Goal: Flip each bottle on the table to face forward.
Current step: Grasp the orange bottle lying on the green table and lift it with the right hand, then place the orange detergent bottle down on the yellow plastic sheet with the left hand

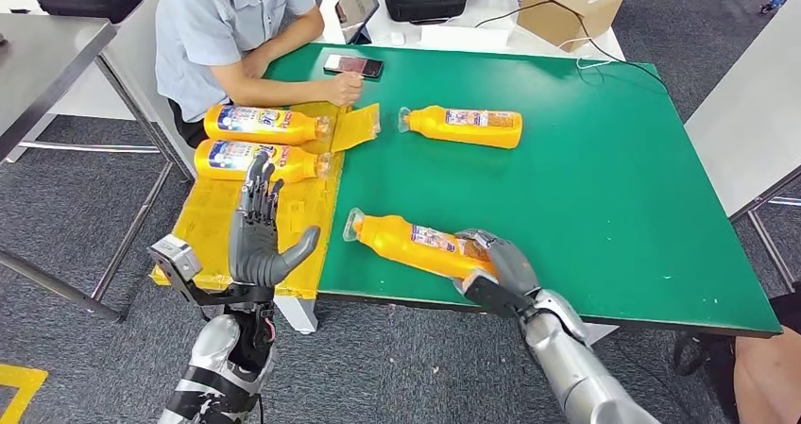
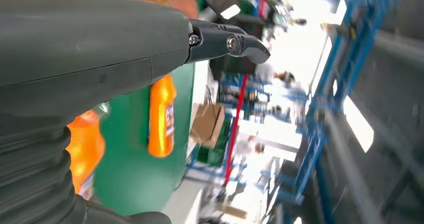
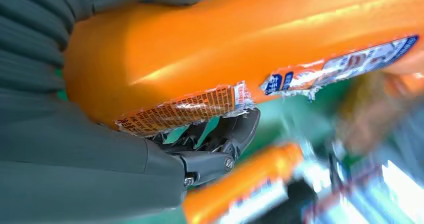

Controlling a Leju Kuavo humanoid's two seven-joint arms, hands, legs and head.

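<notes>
Several orange bottles lie on their sides. My right hand (image 1: 496, 263) grips the base end of the near bottle (image 1: 416, 242) on the green table (image 1: 614, 197); up close that bottle (image 3: 240, 39) has a torn label, with my fingers (image 3: 220, 139) curled under it. A second bottle (image 1: 465, 126) lies further back on the green, also seen as the orange bottle (image 2: 161, 114). Two more bottles (image 1: 260, 124) (image 1: 250, 158) lie on the yellow mat (image 1: 213, 221) at the left. My left hand (image 1: 260, 235) is raised over that mat's near edge, fingers spread, holding nothing.
A person in a light blue shirt (image 1: 213, 37) sits at the table's far left corner, a fist resting by a phone (image 1: 353, 65). A cardboard box (image 1: 570, 7) and black cases stand on the white table behind. Grey tables flank both sides.
</notes>
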